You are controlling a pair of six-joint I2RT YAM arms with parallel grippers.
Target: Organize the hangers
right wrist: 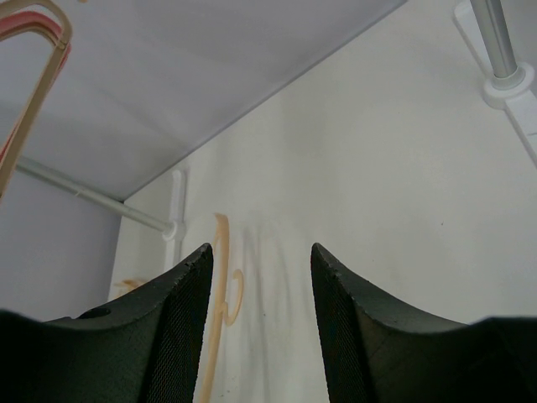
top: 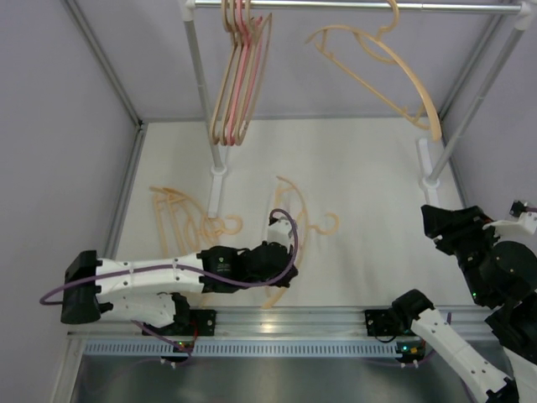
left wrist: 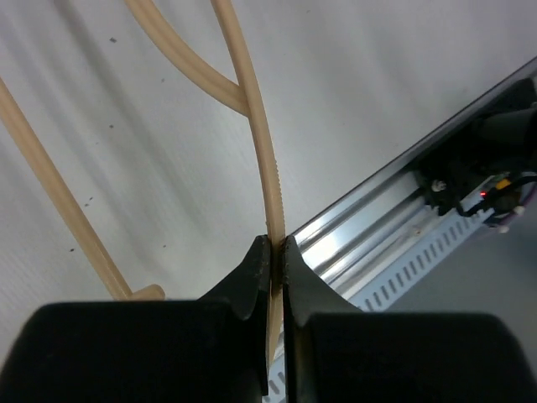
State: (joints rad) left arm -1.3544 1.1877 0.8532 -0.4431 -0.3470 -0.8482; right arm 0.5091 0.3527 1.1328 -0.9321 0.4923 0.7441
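While the top view hides the grasp under the left arm's black wrist, the left wrist view shows it plainly: the left fingers (left wrist: 262,262) are clenched on the thin ribbed bar of a beige hanger (left wrist: 262,143), one finger on each side and no gap left. That hanger (top: 302,227) is held above the white bench (top: 377,193), near the middle, with its hook pointing right. The wrist view also shows a curved brace joining the gripped bar farther along, and a second beige strip crossing the bench to the left. To the right runs the aluminium base rail (left wrist: 369,227) at the near edge.

The top view shows the other hangers. A bunch of beige hangers with one pink hanger (top: 239,75) hangs at the left end of the metal rod (top: 352,7), beside the left pole (top: 201,92). A single peach-tan hanger (top: 377,63) hangs tilted farther right on the same rod. A loose heap of peach-tan hangers (top: 180,217) lies on the left of the bench, apart from the gripped one.

The right arm (top: 478,252) sits at the right side. Its wrist view shows the right fingers (right wrist: 340,311) spread and released, with nothing held between them. Beyond them that view shows a beige hanger, the foot of a pole (right wrist: 506,80), and a corner of the hanging bunch at upper left.
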